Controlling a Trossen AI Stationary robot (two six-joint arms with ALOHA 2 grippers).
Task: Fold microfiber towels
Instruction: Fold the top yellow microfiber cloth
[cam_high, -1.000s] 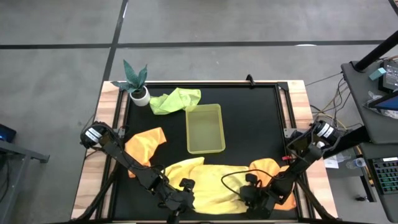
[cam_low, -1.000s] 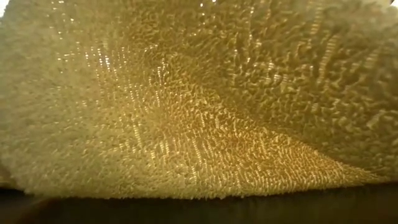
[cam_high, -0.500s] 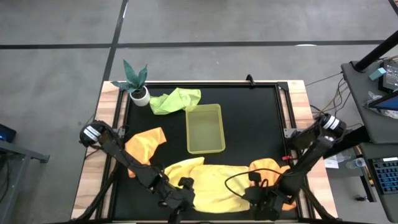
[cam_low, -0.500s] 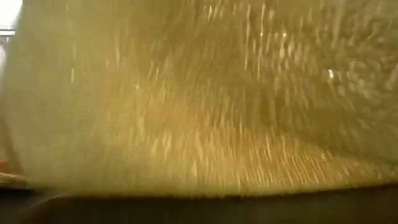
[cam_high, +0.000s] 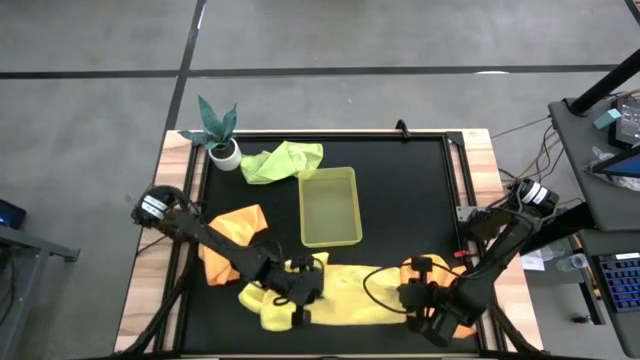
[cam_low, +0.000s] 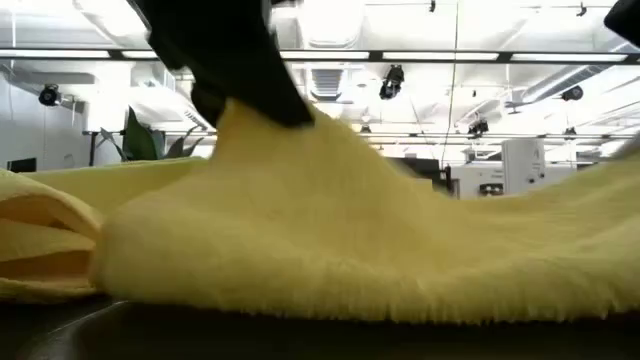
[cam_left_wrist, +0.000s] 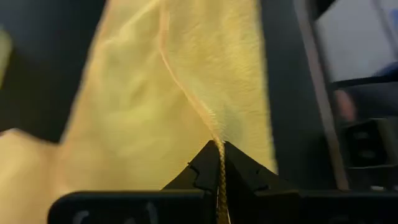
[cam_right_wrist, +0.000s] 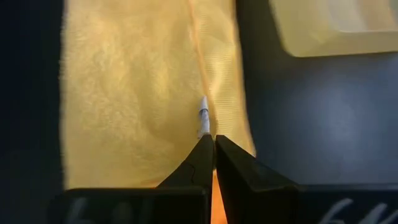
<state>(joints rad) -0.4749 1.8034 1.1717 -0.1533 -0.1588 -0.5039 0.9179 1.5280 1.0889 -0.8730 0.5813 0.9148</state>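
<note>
A pale yellow microfiber towel (cam_high: 335, 290) lies along the table's near edge, stretched between my two grippers. My left gripper (cam_high: 300, 287) is shut on its left part, and my right gripper (cam_high: 415, 297) is shut on its right end. In the low view the towel (cam_low: 330, 240) rises to a peak under the left gripper (cam_low: 245, 85). One orange towel (cam_high: 235, 232) lies at the left under my left arm. Another orange towel (cam_high: 432, 268) lies at the right beside my right gripper. A light green towel (cam_high: 283, 160) lies bunched at the far left. My left gripper pinches the yellow towel's hemmed edge (cam_left_wrist: 214, 134) between its two fingers, slanting down from the left. That edge is lifted into a peak (cam_low: 260, 120), and the cloth below it drapes onto the table. My right gripper pinches the towel's hemmed edge at a small white tag (cam_right_wrist: 203, 119) between its fingertips, slanting down. The cloth beyond the fingers lies spread on the table.
A yellow-green plastic tray (cam_high: 330, 207) stands in the middle of the black mat, just beyond the yellow towel. A small potted plant (cam_high: 220, 138) stands at the far left corner. A raised frame (cam_high: 455, 180) runs around the mat.
My left gripper has gone from the table's near edge toward the far edge with the towel's edge. The towel's near part has been drawn back from the low camera and now lies as a narrower band, bunched at its left end. My right gripper has risen a little.
</note>
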